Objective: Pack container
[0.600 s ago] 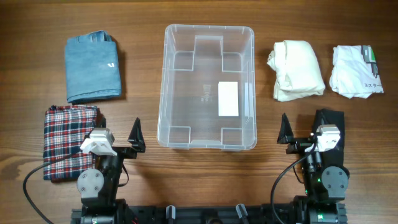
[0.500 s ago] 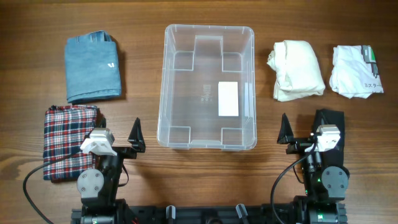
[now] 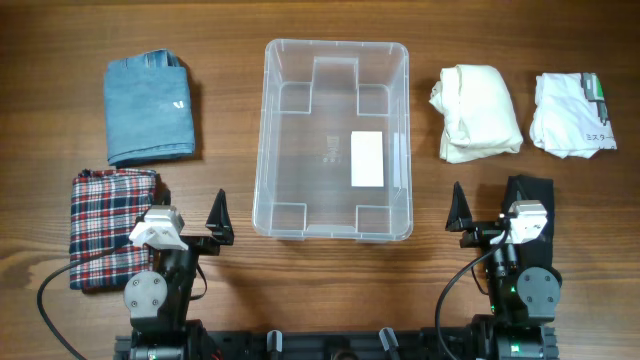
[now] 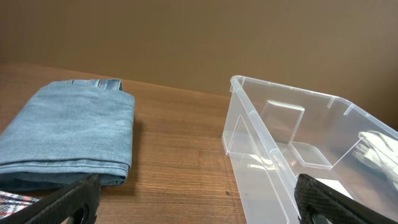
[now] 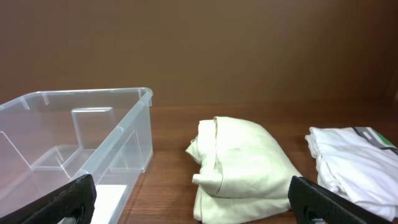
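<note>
- Overhead: nothing has shifted in the last half second. The left claw [image 3: 190,204] and right claw [image 3: 489,200] sit parked at the near edge exactly as before.
- The container [image 3: 262,140] stands mid-desk, away from both claws, holding only the white label [image 3: 368,158] on its floor. I judge that packing has not begun.
- Left of it lie folded blue jeans [image 3: 150,108] and, nearer the arms, a plaid cloth [image 3: 105,225]. To its right lie a cream garment [image 3: 478,112] and a white garment [image 3: 572,113] with printed packaging.
- Left wrist: the claw is spread wide and pinches nothing, with its dark tips at the lower corners. The jeans are ahead to the left and the container's far corner is ahead to the right.
- Right wrist: this claw is likewise spread and empty. The container is on the left, the cream garment at centre and the white one on the right.
- The desk [image 3: 330,275] is warm brown wood grain and looks flat.
- Behind it both wrist views show only a plain brown wall [image 4: 186,37].
</note>
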